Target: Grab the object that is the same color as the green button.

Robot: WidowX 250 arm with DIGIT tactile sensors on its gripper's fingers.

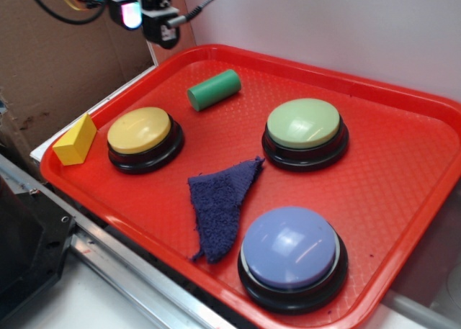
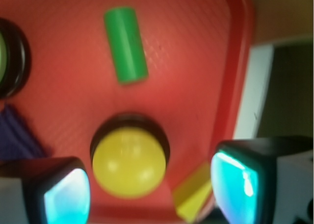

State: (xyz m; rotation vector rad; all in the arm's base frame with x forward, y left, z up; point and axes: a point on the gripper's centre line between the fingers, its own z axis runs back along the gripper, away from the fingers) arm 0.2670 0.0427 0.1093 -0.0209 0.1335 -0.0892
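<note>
White wall (image 1: 346, 19) behind, brown cardboard panel (image 1: 50, 62) left, metal rail (image 1: 122, 260) front

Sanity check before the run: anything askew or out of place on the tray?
Two things. The yellow wedge block sits jammed into the red tray's left corner, against the rim. The purple cloth lies crumpled between the buttons. The green cylinder lies on its side, clear of everything.

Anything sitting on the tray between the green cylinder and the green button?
Nothing: bare red tray separates the green cylinder from the green button in the exterior view.
</note>
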